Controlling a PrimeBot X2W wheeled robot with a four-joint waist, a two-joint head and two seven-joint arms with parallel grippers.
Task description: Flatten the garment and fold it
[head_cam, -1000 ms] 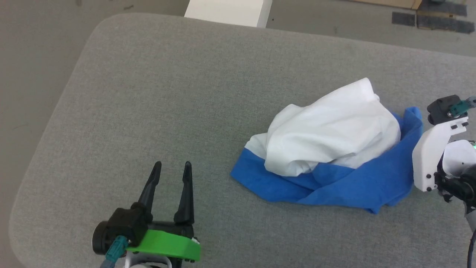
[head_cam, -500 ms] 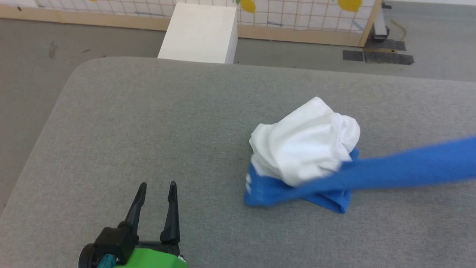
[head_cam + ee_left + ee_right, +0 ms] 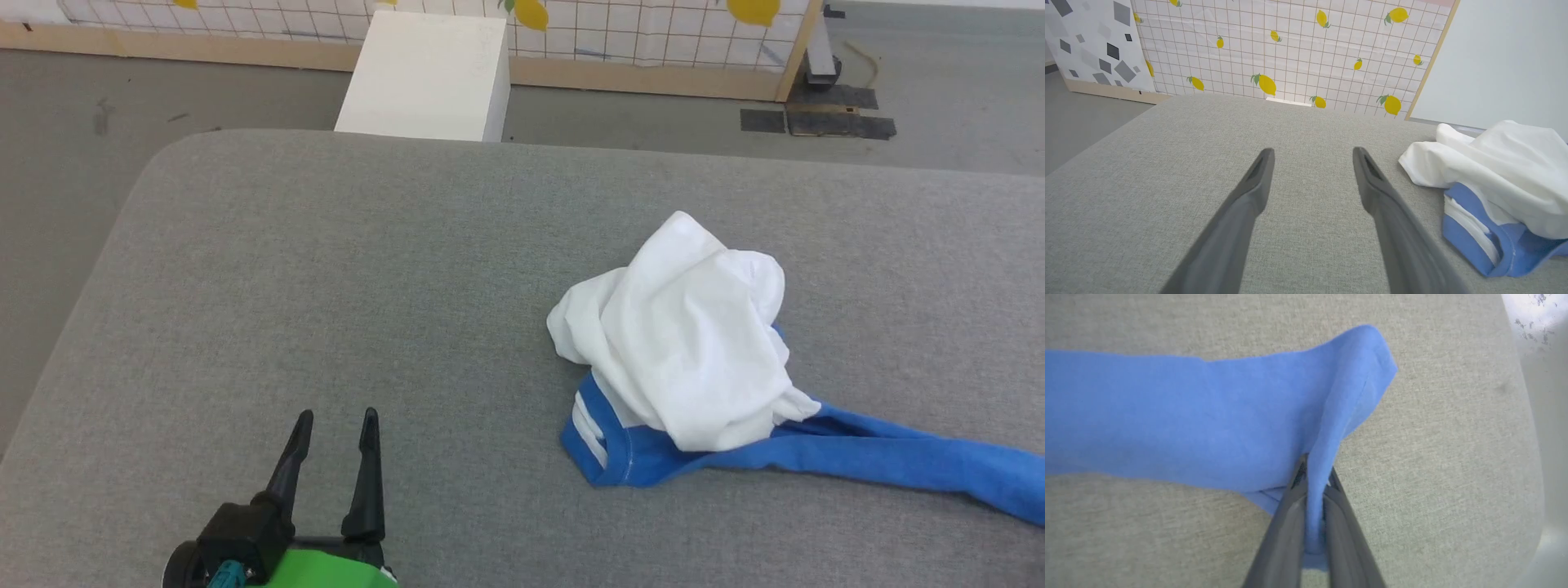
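While our right gripper (image 3: 1315,473) pinches a fold of the blue sleeve (image 3: 1208,416) tightly between its closed fingers, we judge the step in hand to be drawing the garment (image 3: 694,351) out of its heap so it can lie flat. We would pull low and slowly, close to the padded surface (image 3: 367,245), because a high or quick tug would likely drag the whole bundle along rather than open it. Our left gripper (image 3: 336,414) hovers with jaws wide apart and empty at the near left, well apart from the cloth. We think it should come across and hold down the heap's near-left edge, giving the pull something to work against.

The garment sits right of centre on the surface. Its white body is bunched into a rounded, matte mound with deep soft folds, and it looks like a thin, limp knit. The royal-blue sleeve stretches from under the mound as a long narrow band toward the right edge of the head view. At the mound's near-left corner we see a blue hemmed edge with a stitch line and white layers tucked inside it. No print is visible. The surface is a grey woven fabric with rounded corners, which probably offers some grip against sliding.
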